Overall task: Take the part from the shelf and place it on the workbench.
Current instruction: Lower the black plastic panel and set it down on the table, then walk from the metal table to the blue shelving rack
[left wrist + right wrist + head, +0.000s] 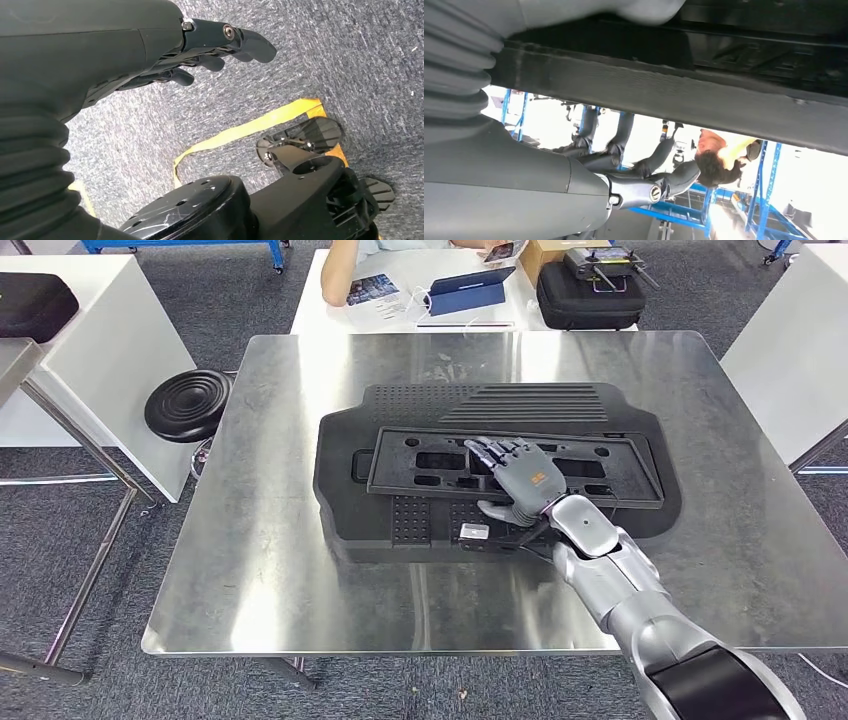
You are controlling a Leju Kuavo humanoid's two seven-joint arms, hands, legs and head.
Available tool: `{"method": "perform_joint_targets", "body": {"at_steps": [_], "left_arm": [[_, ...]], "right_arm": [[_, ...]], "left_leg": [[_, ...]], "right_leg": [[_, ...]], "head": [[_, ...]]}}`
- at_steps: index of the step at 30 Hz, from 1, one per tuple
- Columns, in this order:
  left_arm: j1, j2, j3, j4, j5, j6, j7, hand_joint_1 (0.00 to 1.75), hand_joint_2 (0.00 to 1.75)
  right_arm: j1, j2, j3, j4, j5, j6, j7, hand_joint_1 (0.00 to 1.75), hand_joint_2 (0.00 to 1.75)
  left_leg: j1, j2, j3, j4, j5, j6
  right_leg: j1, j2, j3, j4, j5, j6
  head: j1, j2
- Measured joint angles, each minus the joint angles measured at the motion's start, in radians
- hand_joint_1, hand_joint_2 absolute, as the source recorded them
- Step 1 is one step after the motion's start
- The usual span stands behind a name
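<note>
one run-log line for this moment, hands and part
part: flat black plastic frame on larger black moulded panel, steel workbench | right hand: hovering above frame | left hand: hanging over carpet, holds nothing

Right robot hand forward on a bent arm, fingers spread; left robot hand hanging, fingers loosely extended.

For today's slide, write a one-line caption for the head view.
Right robot hand hovers over a flat black frame part lying atop a larger black moulded part on the steel workbench.
</note>
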Motion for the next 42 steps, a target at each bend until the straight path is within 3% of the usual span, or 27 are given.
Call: {"method": "perform_joint_targets", "body": {"at_steps": [10, 17, 25, 34, 38, 42], "left_arm": [[-0.001, -0.004, 0.016, 0.000, 0.039, 0.005, 0.002, 0.00, 0.00], [0.001, -0.005, 0.036, 0.000, 0.053, 0.004, -0.010, 0.00, 0.00], [0.004, -0.005, 0.052, 0.000, 0.053, 0.005, -0.010, 0.00, 0.00], [0.015, -0.005, 0.062, 0.000, 0.047, 0.015, -0.025, 0.00, 0.00], [0.017, -0.006, 0.063, 0.000, 0.043, 0.024, -0.027, 0.00, 0.00], [0.021, -0.010, 0.075, 0.000, 0.057, 0.042, -0.028, 0.00, 0.00]], "right_arm": [[-0.002, 0.034, -0.006, -0.020, -0.092, 0.113, -0.050, 0.00, 0.00], [0.036, 0.062, -0.002, -0.147, -0.251, 0.301, -0.128, 0.00, 0.00], [0.097, 0.090, 0.008, -0.319, -0.383, 0.392, -0.155, 0.00, 0.00], [0.268, 0.148, 0.018, -0.736, -0.777, 0.505, -0.133, 0.00, 0.00], [0.323, 0.169, 0.009, -0.849, -0.896, 0.534, -0.128, 0.00, 0.00], [0.419, 0.198, -0.017, -0.963, -1.129, 0.576, -0.114, 0.00, 0.00]], "left_leg": [[-0.001, 0.000, 0.000, 0.000, -0.001, 0.001], [-0.001, 0.000, 0.001, 0.000, -0.001, 0.001], [-0.001, 0.000, 0.001, 0.000, -0.001, 0.001], [-0.001, 0.000, 0.001, 0.000, -0.003, 0.000], [-0.001, 0.000, 0.001, 0.000, -0.003, 0.000], [-0.002, 0.000, 0.001, 0.000, -0.003, 0.000]], "right_leg": [[-0.001, 0.000, 0.000, 0.000, 0.000, 0.000], [0.000, 0.000, 0.000, 0.000, 0.000, 0.000], [-0.001, 0.000, 0.000, 0.000, 0.000, 0.000], [0.000, 0.000, 0.000, 0.000, -0.001, 0.000], [0.000, 0.000, 0.000, 0.000, -0.001, 0.000], [0.000, 0.000, 0.000, -0.001, -0.001, 0.000]], "head": [[0.000, 0.000], [0.000, 0.000], [0.000, 0.000], [0.000, 0.000], [0.000, 0.000], [0.000, 0.000]]}}
